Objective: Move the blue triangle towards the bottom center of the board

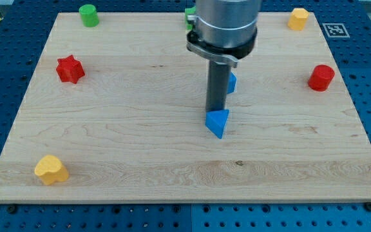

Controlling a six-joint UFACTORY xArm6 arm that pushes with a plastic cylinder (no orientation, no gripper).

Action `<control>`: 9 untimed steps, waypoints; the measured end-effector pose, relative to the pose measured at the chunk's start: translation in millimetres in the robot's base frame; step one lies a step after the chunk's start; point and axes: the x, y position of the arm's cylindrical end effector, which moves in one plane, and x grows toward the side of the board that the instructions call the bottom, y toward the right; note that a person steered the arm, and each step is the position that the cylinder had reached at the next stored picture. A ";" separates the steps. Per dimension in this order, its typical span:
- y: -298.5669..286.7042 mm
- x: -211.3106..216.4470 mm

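Note:
The blue triangle (217, 123) lies on the wooden board (140, 154), a little right of centre and just below the middle. My tip (215, 110) stands at the triangle's top edge, touching or nearly touching it from the view's top. The rod rises from there into the grey arm body at the view's top. A second blue block (232, 82) shows partly behind the rod, just above and right of the triangle; its shape is hidden.
A red star (70, 69) at the left, a green cylinder (89, 15) top left, a yellow block (51, 169) bottom left, a red cylinder (321, 77) at the right, a yellow block (297, 19) top right. A green block (189, 15) peeks out behind the arm.

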 end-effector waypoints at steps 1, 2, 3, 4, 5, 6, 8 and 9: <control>11.2 1.0; 11.9 7.1; 11.9 20.8; 12.1 40.4; 12.1 43.3; 5.8 41.9; -17.4 40.9; -17.4 59.8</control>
